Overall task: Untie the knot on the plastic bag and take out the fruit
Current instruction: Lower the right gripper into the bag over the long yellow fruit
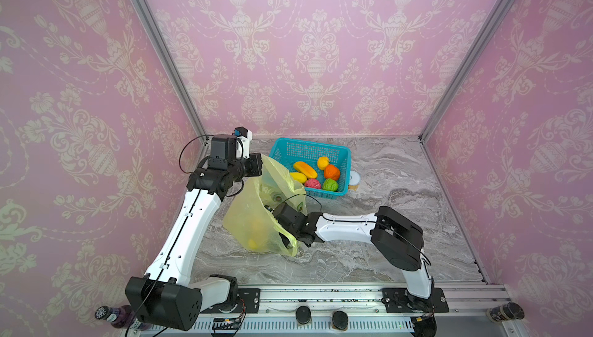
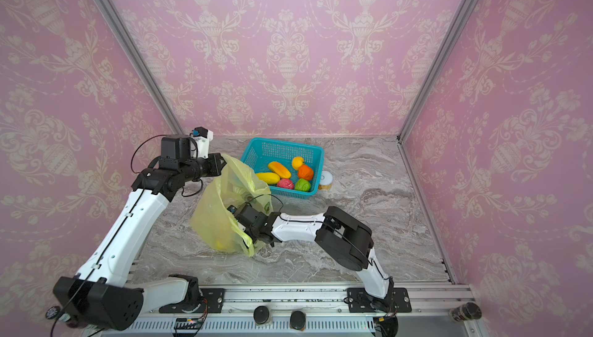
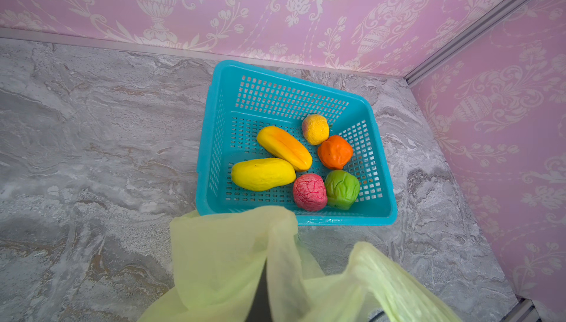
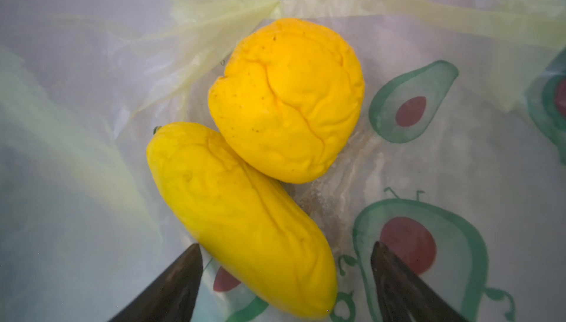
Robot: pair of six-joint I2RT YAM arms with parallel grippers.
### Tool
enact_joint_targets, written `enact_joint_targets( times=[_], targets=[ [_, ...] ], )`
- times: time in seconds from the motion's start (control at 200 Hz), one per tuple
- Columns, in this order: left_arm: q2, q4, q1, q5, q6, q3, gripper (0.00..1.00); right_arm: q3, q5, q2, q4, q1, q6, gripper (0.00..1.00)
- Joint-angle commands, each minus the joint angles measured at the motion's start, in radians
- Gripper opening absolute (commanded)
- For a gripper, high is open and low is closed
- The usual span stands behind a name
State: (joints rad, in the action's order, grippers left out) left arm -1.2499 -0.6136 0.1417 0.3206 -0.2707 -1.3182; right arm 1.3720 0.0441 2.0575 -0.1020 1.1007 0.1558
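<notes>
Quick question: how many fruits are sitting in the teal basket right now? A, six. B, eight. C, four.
A: the teal basket holds six: a long yellow-orange fruit, a long yellow fruit, a round yellow fruit, an orange fruit, a pink-red fruit and a green fruit.

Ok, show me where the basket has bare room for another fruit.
Bare floor lies in the teal basket along its back wall, behind the long orange-yellow fruit. The near side is crowded: long yellow fruit, pink fruit and green fruit line it.
</notes>
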Motion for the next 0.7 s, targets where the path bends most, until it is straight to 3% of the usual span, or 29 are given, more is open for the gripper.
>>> enact_joint_targets(
  times=[0.0,0.1,0.365,0.525,0.625,0.691],
  targets=[
    [0.023,0.008,0.009,0.005,0.031,0.010,0.00,0.055,0.028,0.046,-0.051,-0.005,0.009,0.81],
    [0.011,0.009,0.007,0.013,0.024,0.006,0.00,0.070,0.019,0.057,-0.068,-0.005,0.010,0.75],
    [0.014,0.002,0.004,-0.009,0.029,0.007,0.00,0.007,0.042,-0.032,0.001,-0.005,0.004,0.33],
    [-0.005,0.004,-0.005,0.014,0.015,0.002,0.00,-0.084,0.091,-0.131,0.088,-0.004,0.004,0.17],
    [-0.001,0.003,-0.009,0.017,0.015,0.003,0.00,-0.143,0.119,-0.173,0.153,-0.004,0.004,0.17],
    [0.008,0.006,-0.010,0.010,0.017,0.007,0.00,-0.153,0.142,-0.174,0.175,-0.004,-0.006,0.35]
  ],
)
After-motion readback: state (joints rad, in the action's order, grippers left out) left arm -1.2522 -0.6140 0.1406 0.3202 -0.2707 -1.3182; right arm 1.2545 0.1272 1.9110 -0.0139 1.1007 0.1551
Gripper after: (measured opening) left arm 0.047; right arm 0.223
